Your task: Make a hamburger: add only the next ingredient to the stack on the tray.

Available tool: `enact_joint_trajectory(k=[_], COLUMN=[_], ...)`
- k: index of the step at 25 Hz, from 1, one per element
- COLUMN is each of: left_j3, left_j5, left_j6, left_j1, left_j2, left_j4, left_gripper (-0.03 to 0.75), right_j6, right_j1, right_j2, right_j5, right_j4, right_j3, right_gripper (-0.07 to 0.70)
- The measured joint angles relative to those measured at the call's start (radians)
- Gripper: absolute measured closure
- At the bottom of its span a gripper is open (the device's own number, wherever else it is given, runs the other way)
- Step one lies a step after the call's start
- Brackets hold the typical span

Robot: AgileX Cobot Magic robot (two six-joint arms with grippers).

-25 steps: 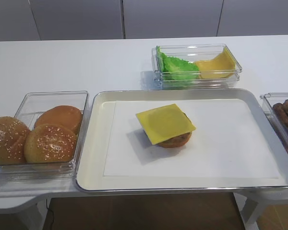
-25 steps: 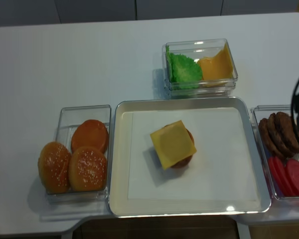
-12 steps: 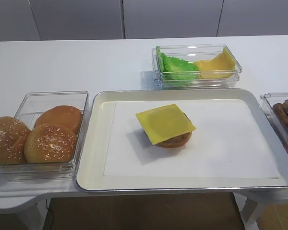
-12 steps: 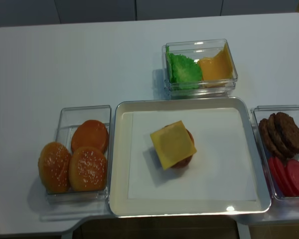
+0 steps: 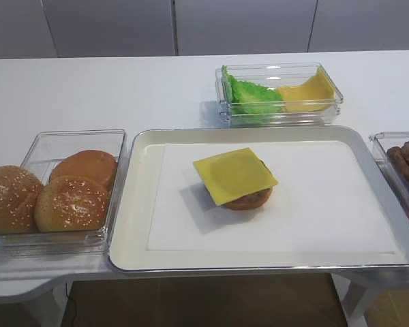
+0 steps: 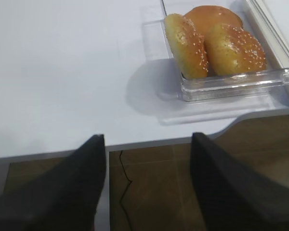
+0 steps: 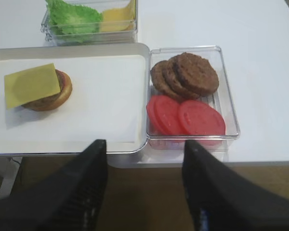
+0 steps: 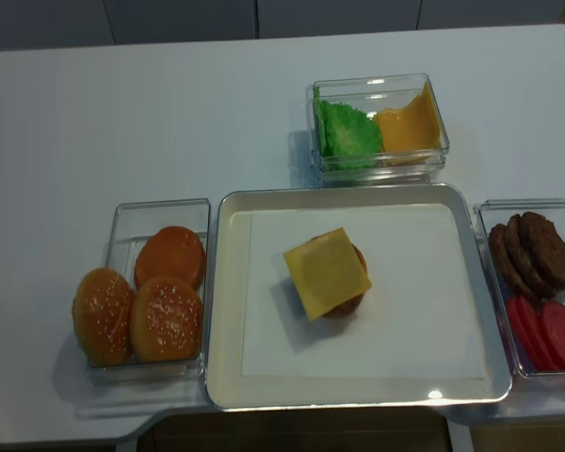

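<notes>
Table (image 8: 151, 113), white, holds everything. Biggest on it is the silver tray (image 8: 222, 311) with its white paper liner, ahead and to the left of the right gripper (image 7: 143, 185). That gripper hangs low over the table's near edge, jaws spread wide and holding nothing. The left gripper (image 6: 147, 185) waits likewise off the near left edge, its two dark fingers well apart and empty.

Clear containers surround the tray. One directly ahead of the right gripper holds brown patties (image 7: 185, 74) and red tomato slices (image 7: 185, 117). A far one, beyond the tray, holds green lettuce (image 8: 344, 127) and spare cheese (image 8: 407, 124). Sesame buns (image 6: 216, 41) sit in a box ahead and to the right of the left gripper.

Near the tray's middle sits the stack (image 8: 350, 299), bun bottom and patty. The cheese slice (image 8: 326, 273) lies flat across it, corners overhanging, turned slightly askew, well forward and left of the right gripper and touching neither tool.

Judged from this, the cheese step looks finished. Doing it well now means keeping both arms clear of the tray and not nudging the floppy slice, which could slide off the patty.
</notes>
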Motion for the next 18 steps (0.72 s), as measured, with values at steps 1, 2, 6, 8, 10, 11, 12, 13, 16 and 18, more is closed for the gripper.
enact_joint_trajectory(k=[1,2,6,8,10,11,12,13,16,18], left_j3=[0.000,0.000,0.000,0.000,0.000,0.000,0.000,0.000,0.000,0.000], left_j5=[0.000,0.000,0.000,0.000,0.000,0.000,0.000,0.000,0.000,0.000], left_j6=[0.000,0.000,0.000,0.000,0.000,0.000,0.000,0.000,0.000,0.000], left_j1=[0.000,0.000,0.000,0.000,0.000,0.000,0.000,0.000,0.000,0.000], left_j2=[0.000,0.000,0.000,0.000,0.000,0.000,0.000,0.000,0.000,0.000], left_j4=[0.000,0.000,0.000,0.000,0.000,0.000,0.000,0.000,0.000,0.000], left_gripper=[0.300,0.300,0.300,0.300,0.300,0.300,0.300,0.300,0.300,0.300], right_j6=[-0.004,-0.008,-0.025,-0.027,-0.032,-0.041,-0.055,-0.068,-0.081,-0.085], right_j1=[0.000,0.000,0.000,0.000,0.000,0.000,0.000,0.000,0.000,0.000], right_j2=[-0.024,-0.043,-0.118,-0.153,-0.178,-0.182,-0.184,-0.184,-0.184,-0.184], right_j5=[0.001,0.002,0.002,0.003,0.007,0.009,0.009,0.009,-0.037,-0.080], right_j4=[0.000,0.000,0.000,-0.002,-0.002,-0.002,0.000,0.000,0.002,0.000], right_j3=[0.000,0.000,0.013,0.045,0.079,0.093,0.103,0.115,0.153,0.182], right_gripper=[0.253,0.253,0.253,0.253,0.253,0.253,0.253,0.253,0.253,0.253])
